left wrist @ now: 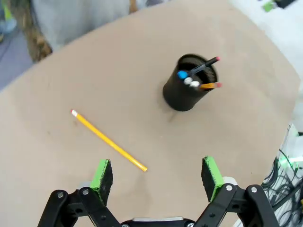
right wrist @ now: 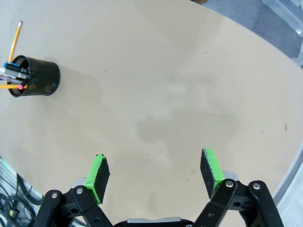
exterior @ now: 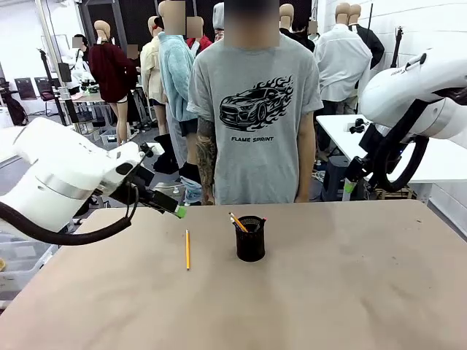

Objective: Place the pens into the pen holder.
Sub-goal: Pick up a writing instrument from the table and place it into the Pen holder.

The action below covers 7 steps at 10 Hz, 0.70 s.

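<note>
Pen holder (exterior: 250, 238): a black mesh cup. It stands up near the middle of the table (exterior: 350, 292), in front of the person (exterior: 255, 109).
Pens in the cup: a black pen with a pink-red end (left wrist: 209, 63) and an orange pencil (left wrist: 209, 85). There are also a blue tip and two white tips. They lean on the rim.
Yellow pencil (exterior: 187, 249): lies flat on the table at 9 o'clock from the cup, not touching it.
Left gripper (left wrist: 156, 172): fingers spread wide, holding nothing. In its wrist view the pencil is at 10 o'clock and the cup at 1 o'clock.
Right gripper (right wrist: 154, 170): fingers spread wide, holding nothing, over bare table. In its wrist view the cup is far off at 10 o'clock.
</note>
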Each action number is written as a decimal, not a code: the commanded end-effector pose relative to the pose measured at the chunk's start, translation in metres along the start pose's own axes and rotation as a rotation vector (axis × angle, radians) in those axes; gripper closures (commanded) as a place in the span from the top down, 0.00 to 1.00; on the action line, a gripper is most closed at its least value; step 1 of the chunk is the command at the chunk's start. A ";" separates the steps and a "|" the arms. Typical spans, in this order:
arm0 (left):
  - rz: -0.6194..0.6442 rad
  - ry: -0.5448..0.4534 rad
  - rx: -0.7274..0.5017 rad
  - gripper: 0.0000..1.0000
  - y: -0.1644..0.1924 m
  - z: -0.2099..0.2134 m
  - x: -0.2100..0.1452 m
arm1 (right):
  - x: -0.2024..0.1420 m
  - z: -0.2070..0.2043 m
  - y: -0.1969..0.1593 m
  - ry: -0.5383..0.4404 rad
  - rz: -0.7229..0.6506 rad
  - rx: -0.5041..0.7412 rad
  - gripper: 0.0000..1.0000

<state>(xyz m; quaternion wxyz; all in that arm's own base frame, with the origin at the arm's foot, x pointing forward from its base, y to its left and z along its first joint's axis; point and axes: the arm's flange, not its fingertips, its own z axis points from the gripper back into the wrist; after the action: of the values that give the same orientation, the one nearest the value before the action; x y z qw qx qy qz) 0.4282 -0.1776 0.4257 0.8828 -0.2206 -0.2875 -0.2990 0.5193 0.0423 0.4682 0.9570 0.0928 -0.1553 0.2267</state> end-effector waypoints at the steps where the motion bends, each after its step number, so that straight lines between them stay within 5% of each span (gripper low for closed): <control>1: 0.163 0.070 0.034 0.98 0.004 -0.004 0.033 | -0.001 -0.001 -0.001 -0.004 0.013 -0.006 0.96; 7: 0.368 0.256 0.260 0.98 0.039 -0.084 0.044 | -0.001 -0.001 -0.001 -0.004 0.013 -0.006 0.96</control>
<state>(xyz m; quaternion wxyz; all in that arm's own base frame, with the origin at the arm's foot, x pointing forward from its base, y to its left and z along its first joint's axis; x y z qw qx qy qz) 0.5032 -0.1998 0.3781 0.9671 -0.1277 -0.1776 -0.1297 0.5194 0.0423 0.4681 0.9570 0.0928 -0.1553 0.2267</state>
